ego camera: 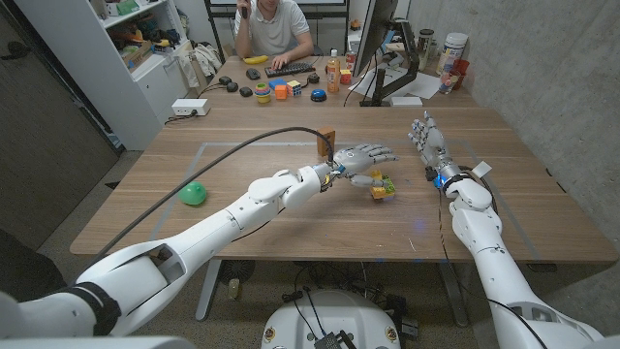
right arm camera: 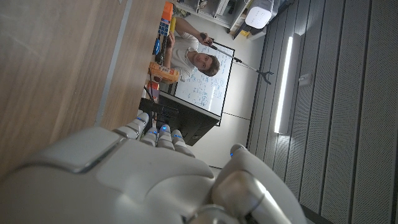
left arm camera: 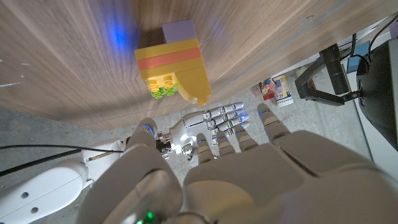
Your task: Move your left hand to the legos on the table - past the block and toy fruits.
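A small stack of legos (ego camera: 383, 187), yellow, orange, purple and green, lies near the table's middle. My left hand (ego camera: 361, 157) hovers right beside it on the far side, fingers stretched out and apart, holding nothing. In the left wrist view the legos (left arm camera: 174, 65) sit beside and just below my left hand (left arm camera: 249, 180), with a small gap between them. A wooden block (ego camera: 326, 143) stands just behind the left wrist. A green toy fruit (ego camera: 194, 193) lies on the left. My right hand (ego camera: 431, 145) stands at the right, fingers extended and empty; it also shows as my right hand (right arm camera: 124, 180).
A black cable (ego camera: 223, 152) runs over the table along my left arm. A white power strip (ego camera: 190, 108) lies at the far left edge. Behind the table a person (ego camera: 276, 29) sits at a desk with toys, a bottle (ego camera: 333, 73) and a monitor.
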Robot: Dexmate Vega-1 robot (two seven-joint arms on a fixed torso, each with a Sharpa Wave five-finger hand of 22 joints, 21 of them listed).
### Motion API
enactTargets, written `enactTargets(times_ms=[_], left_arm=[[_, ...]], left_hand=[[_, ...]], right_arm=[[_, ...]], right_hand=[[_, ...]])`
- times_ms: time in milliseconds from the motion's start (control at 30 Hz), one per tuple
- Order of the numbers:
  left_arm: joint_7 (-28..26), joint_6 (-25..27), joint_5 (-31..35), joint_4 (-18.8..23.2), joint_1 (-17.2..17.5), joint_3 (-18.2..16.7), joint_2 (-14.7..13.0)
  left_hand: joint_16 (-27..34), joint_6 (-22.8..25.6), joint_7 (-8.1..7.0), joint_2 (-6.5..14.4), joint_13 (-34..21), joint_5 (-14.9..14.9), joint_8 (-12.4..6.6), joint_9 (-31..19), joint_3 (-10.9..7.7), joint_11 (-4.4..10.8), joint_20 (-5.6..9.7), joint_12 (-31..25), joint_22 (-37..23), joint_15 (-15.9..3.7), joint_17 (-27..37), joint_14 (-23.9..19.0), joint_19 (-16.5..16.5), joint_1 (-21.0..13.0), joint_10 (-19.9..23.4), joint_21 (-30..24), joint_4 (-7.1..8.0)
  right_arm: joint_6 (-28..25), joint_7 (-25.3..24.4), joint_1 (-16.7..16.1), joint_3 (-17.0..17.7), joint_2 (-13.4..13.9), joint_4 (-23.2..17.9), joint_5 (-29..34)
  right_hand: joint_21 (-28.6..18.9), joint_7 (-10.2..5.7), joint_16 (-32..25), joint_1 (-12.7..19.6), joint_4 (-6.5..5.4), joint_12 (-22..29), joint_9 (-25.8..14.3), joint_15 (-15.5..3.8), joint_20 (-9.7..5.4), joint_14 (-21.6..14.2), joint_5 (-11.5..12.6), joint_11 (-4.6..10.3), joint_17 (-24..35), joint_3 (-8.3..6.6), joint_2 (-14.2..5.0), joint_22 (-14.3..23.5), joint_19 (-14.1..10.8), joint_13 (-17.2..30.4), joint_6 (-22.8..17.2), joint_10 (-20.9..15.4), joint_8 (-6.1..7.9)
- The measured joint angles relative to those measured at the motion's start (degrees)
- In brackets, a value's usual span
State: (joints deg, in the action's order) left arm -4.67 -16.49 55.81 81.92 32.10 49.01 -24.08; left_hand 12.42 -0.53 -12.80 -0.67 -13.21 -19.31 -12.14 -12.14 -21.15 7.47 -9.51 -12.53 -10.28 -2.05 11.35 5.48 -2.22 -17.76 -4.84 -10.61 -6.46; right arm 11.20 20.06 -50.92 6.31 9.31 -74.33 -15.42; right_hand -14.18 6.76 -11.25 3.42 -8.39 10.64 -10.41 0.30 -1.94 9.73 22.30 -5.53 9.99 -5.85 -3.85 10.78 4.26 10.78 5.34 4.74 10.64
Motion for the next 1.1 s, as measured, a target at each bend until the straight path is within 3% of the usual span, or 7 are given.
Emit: enactTargets(times_ms=[700, 1100], left_arm=[[0.16, -0.33, 0.59, -2.64, -1.78, 3.31, 0.91], [0.34, -0.09, 0.83, -2.79, -2.0, 3.83, 0.94]], left_hand=[[0.12, 0.01, 0.0, 0.23, -0.52, -0.27, 0.0, -0.26, 0.24, 0.52, 0.62, 0.0, 0.01, -0.02, -0.01, -0.58, -0.63, -0.22, 0.09, -0.21, -0.17], [0.58, 0.01, 0.01, 0.23, -0.79, -0.27, -0.44, -0.26, 0.46, -0.56, 0.92, -0.45, 0.01, -0.02, -0.01, -0.58, -0.93, -0.22, 1.18, -0.43, 0.06]], right_arm=[[0.52, 0.84, 0.57, 0.06, 0.22, 1.35, -0.4], [0.67, 0.91, 0.67, 0.09, 0.26, 1.58, -0.42]], right_hand=[[0.22, 0.0, 0.24, -0.69, -0.24, 0.0, 0.0, 0.52, 0.0, 0.1, -0.49, 0.0, 0.0, 0.71, 0.21, -0.13, 0.0, 0.0, 0.62, 0.61, 0.0], [0.22, 0.0, 0.24, -0.68, -0.24, 0.0, 0.0, 0.52, 0.0, 0.09, -0.7, -0.13, 0.0, 1.19, 0.21, -0.13, 0.0, 0.0, 0.61, 0.47, 0.0]])
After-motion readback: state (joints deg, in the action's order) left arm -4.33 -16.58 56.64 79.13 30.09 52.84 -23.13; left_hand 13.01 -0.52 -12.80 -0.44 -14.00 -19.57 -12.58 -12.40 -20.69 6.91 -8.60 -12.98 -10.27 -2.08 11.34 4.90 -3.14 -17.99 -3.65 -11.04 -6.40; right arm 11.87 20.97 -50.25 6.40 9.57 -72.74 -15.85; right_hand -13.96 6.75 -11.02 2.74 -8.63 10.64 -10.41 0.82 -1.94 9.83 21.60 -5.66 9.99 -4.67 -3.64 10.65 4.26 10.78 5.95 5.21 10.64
